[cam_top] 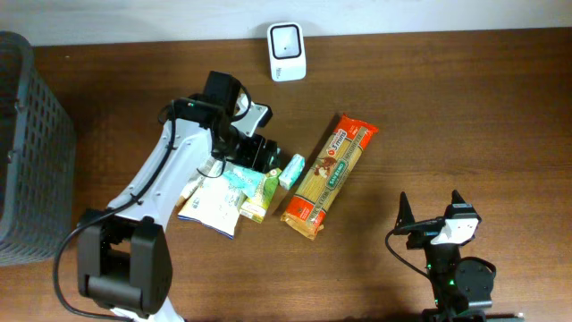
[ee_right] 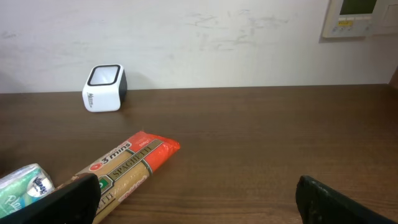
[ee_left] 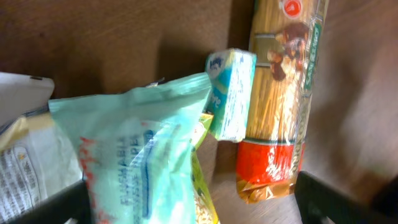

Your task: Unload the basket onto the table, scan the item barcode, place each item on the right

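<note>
Overhead puts our left tool (cam_top: 266, 156), spread apart, over the teal pouch (cam_top: 239, 179) just left of the spaghetti pack (cam_top: 326, 174); right tool (cam_top: 430, 207) gapes empty. We should grip squarely without snagging the white packet (cam_top: 207, 206).

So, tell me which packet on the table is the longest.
The spaghetti pack, with red-orange ends, lying diagonally beside the pile. It is far longer than the small teal pack and the white pouch near it.
</note>
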`<control>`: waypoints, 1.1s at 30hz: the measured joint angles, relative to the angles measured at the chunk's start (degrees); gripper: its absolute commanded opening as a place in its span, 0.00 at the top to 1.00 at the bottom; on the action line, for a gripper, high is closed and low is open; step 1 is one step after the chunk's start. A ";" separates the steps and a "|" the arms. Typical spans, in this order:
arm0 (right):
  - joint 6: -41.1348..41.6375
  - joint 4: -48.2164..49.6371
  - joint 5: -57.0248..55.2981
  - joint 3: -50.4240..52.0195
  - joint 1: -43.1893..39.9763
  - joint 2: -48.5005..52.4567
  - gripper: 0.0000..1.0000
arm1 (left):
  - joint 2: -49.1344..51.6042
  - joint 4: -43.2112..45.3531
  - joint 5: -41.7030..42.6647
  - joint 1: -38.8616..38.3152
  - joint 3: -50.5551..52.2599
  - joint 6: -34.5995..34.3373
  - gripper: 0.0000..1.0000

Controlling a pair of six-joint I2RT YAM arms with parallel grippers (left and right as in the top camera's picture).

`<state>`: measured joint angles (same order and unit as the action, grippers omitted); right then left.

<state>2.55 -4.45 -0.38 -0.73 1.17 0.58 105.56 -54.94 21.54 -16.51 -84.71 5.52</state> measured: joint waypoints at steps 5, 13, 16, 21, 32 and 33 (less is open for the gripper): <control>0.00 0.02 0.02 0.00 0.00 0.00 0.01 | -3.41 -0.61 -3.87 9.66 -15.21 -0.02 0.01; 0.00 0.00 0.00 0.00 0.00 0.00 0.01 | -11.15 7.06 -12.57 37.53 -22.95 8.92 0.01; 0.02 0.00 0.00 0.00 0.00 0.00 0.01 | -11.19 6.78 -13.03 42.42 -22.95 9.79 0.01; 0.02 0.00 0.00 0.00 0.00 0.00 0.01 | -11.19 6.75 -13.00 42.14 -22.95 9.94 0.01; 2.47 -0.22 9.86 -1.16 0.00 0.92 0.01 | -11.19 6.75 -13.03 42.14 -22.95 9.94 0.01; 3.56 -1.22 11.80 -3.58 0.00 3.48 0.02 | -11.19 6.67 -13.00 42.14 -22.95 9.94 0.01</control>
<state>6.11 -5.67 11.42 -4.32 1.17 4.05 94.37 -48.27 8.54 25.63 -107.66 15.46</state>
